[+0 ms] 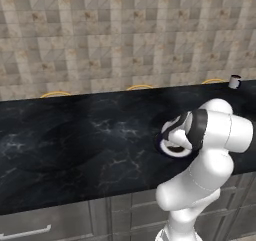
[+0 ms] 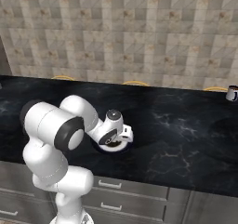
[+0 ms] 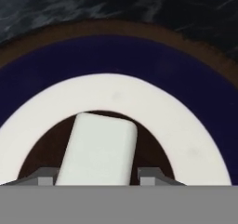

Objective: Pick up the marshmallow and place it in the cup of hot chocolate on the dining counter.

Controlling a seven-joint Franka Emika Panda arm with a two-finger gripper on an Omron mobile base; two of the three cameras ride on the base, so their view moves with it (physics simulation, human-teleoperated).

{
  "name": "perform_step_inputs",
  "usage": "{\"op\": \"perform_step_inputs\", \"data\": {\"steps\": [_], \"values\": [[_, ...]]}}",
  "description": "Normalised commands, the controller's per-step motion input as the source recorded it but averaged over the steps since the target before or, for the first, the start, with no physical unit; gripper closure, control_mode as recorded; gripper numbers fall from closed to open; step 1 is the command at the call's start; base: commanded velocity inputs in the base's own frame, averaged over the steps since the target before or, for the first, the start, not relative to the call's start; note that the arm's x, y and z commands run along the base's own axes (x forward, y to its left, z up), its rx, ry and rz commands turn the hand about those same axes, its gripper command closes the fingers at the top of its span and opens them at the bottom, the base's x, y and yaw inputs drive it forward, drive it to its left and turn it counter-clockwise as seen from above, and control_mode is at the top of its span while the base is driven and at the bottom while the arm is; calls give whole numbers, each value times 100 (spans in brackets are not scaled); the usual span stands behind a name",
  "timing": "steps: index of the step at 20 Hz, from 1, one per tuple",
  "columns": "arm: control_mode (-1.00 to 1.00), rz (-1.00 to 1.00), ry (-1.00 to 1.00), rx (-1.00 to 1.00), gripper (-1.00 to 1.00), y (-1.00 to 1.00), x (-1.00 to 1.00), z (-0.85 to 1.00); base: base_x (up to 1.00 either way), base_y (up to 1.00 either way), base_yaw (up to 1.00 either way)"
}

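The marshmallow (image 3: 100, 148), a stubby white cylinder, lies on its side in the brown centre of a round plate (image 3: 139, 56) with a dark blue rim. My gripper (image 3: 98, 176) hangs straight over it, open, one fingertip on each side of the marshmallow with slight gaps. The plate (image 1: 172, 149) (image 2: 116, 147) sits on the black marble dining counter (image 1: 75, 140) (image 2: 186, 135) near its front edge, under my hand (image 2: 114, 128). The white cup of hot chocolate (image 1: 234, 81) (image 2: 232, 93) stands at the counter's far right edge, well away from the plate.
Yellow stool tops (image 1: 55, 93) (image 1: 140, 87) (image 2: 135, 83) peek over the counter's far edge before a tiled wall. Grey drawers (image 2: 116, 190) run below the front edge. My own arm (image 1: 210, 135) hides part of the plate in the left base view.
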Motion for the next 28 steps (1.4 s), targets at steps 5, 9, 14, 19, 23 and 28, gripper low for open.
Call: {"op": "perform_step_inputs", "data": {"steps": [5,9,14,19,23,28], "values": [[-100,0,-2,0,100,35,0,-57,0,0,0],[-100,0,-10,0,100,13,-8,-36,0,0,0],[-100,0,-8,0,100,20,-17,-39,0,0,0],[-100,0,-4,0,100,32,-38,-14,0,0,0],[-100,0,6,2,100,5,-66,80,0,0,0],[-100,0,29,5,100,0,-48,100,0,0,0]]}}
